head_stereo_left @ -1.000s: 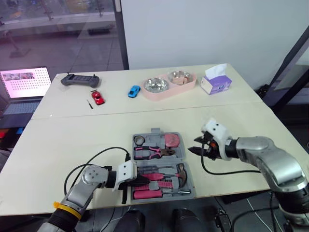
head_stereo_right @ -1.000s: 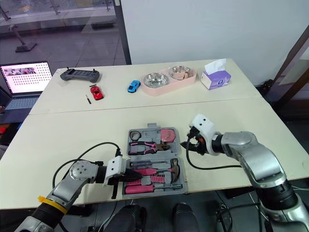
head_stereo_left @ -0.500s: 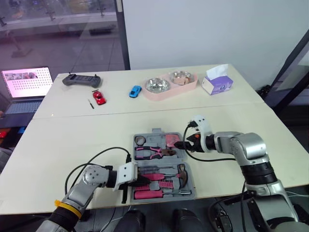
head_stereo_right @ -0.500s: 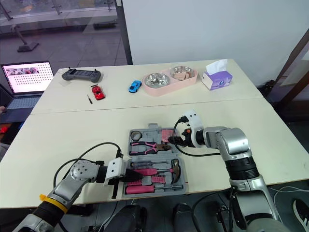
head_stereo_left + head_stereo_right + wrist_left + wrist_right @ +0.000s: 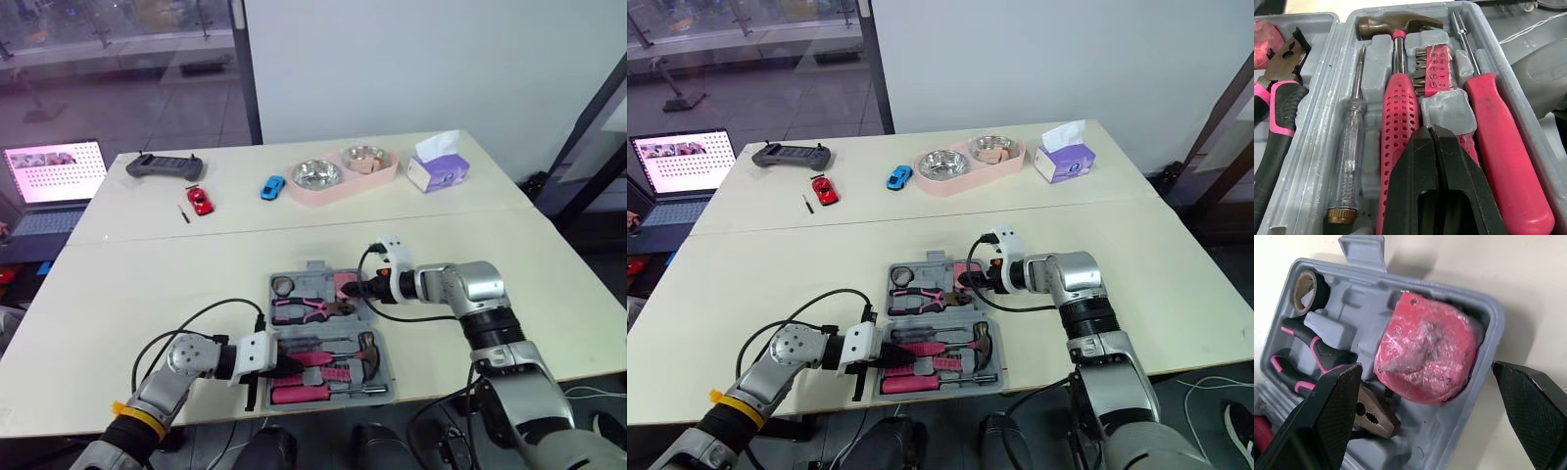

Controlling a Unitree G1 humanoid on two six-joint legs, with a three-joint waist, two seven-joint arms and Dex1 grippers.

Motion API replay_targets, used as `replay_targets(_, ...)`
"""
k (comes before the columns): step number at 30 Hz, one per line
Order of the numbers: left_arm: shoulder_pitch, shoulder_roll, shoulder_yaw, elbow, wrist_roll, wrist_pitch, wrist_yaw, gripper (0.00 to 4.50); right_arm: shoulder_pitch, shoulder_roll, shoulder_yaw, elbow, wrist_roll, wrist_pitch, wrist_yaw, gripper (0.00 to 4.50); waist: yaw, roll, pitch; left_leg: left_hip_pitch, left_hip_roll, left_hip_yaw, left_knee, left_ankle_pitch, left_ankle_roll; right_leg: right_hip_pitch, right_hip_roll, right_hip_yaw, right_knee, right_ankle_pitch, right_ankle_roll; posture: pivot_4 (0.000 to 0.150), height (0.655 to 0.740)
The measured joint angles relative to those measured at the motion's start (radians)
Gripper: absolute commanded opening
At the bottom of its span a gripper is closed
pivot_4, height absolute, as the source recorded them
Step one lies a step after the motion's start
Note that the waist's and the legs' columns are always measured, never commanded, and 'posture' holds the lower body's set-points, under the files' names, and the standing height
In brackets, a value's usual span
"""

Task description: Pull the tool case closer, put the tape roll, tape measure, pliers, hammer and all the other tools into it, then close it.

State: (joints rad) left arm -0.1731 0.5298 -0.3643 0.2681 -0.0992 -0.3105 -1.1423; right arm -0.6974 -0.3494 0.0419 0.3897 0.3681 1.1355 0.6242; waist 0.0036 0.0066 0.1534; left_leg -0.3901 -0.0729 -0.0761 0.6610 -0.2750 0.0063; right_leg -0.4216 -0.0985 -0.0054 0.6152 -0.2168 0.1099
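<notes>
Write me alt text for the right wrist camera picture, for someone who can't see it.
A pink tape measure, wrapped in clear plastic, sits in its slot of an open grey tool case, and the right gripper is open, with one black finger showing at each side of it. A black tape roll and pink-handled pliers lie in neighbouring slots.

Two toy cars (image 5: 199, 199) (one red, one blue), two bowls (image 5: 315, 173), one tool case (image 5: 314, 266).

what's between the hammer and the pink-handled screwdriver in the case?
A red rack of screwdriver bits lies between the hammer and the pink-handled screwdriver, seen in the left wrist view. The left gripper covers its near end.
</notes>
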Motion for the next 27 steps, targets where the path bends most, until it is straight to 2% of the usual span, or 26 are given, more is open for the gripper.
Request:
replay_targets(7,0.001,0.008,-0.001,0.0,0.0,-0.001,0.0,0.0,-0.014,0.031,-0.087,0.086,0.029,-0.022,0.019,4.45,-0.013,0.002,-0.001,0.0,0.0,0.0,0.0,0.0,0.0,0.0,0.0,0.0,0.0,0.0,0.0,0.15,0.74)
replay_targets(12,0.002,0.009,-0.002,0.0,0.0,-0.001,0.001,0.0,-0.012,0.033,-0.148,0.08,0.071,-0.014,0.035,4.45,-0.015,0.003,-0.002,0.0,0.0,-0.001,0.0,0.0,0.0,0.0,0.0,0.0,0.0,0.0,0.0,0.15,0.74)
replay_targets(27,0.001,0.023,-0.004,-0.012,0.002,-0.002,0.012,0.0,0.134,-0.056,-0.096,-0.224,0.118,-0.073,0.172,4.45,-0.016,0.003,-0.002,0.0,0.0,-0.001,-0.001,0.0,0.0,0.0,-0.001,0.0,0.0,0.0,0.0,0.15,0.74)
